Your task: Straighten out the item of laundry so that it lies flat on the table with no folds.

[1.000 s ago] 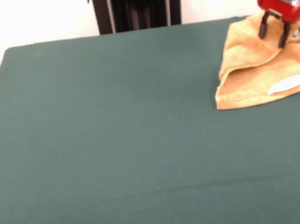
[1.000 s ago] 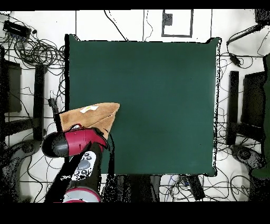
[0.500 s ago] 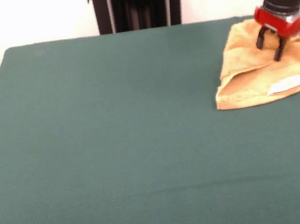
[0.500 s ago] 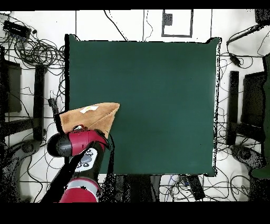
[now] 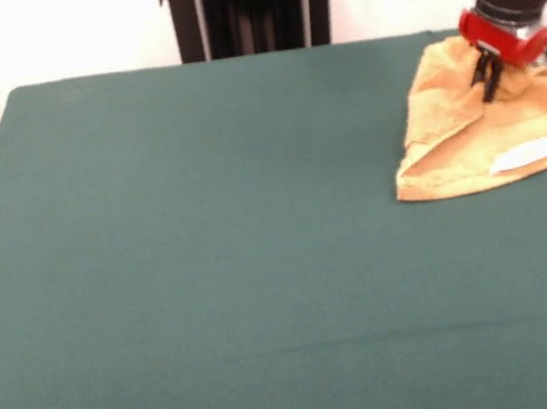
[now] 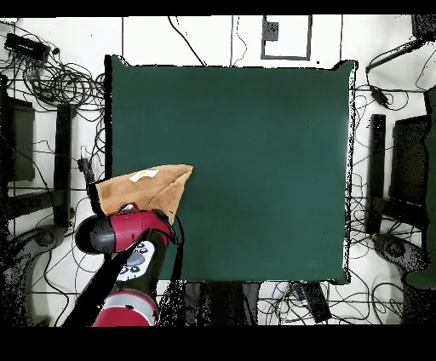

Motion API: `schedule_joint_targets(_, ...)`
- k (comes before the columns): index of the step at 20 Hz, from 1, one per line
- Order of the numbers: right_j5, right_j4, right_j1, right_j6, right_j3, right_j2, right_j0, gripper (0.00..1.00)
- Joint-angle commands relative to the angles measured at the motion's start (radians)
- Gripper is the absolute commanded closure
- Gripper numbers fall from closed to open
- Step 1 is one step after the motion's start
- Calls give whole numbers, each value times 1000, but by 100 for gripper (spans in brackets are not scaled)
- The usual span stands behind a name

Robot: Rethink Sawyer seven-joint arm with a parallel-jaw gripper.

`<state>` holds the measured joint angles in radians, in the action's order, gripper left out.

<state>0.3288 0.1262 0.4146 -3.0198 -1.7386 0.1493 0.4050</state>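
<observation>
Most of the green-clothed desk [image 5: 209, 253] is being left bare. At its far right, a folded orange-tan terry towel [image 5: 467, 139] is being kept in a rumpled wedge, its white label [image 5: 524, 154] showing at the near edge. The towel's upper fold is being pinched by the narrowly closed end effector [image 5: 488, 75].

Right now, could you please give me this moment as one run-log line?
towel: folded, at table edge, label up | gripper: shut on towel's upper layer | state: not yet flat
</observation>
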Motion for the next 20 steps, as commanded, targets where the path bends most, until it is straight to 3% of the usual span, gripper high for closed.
schedule_joint_targets(1,174,-63,206,97,-85,-29,-100,100)
schedule_joint_targets(4,312,-103,344,222,-128,-82,-200,100)
schedule_joint_targets(9,387,-162,412,285,-153,-148,-297,100)
schedule_joint_targets(15,339,-238,411,332,-186,-231,-429,100)
schedule_joint_targets(20,231,-347,307,352,-143,-283,-525,100)
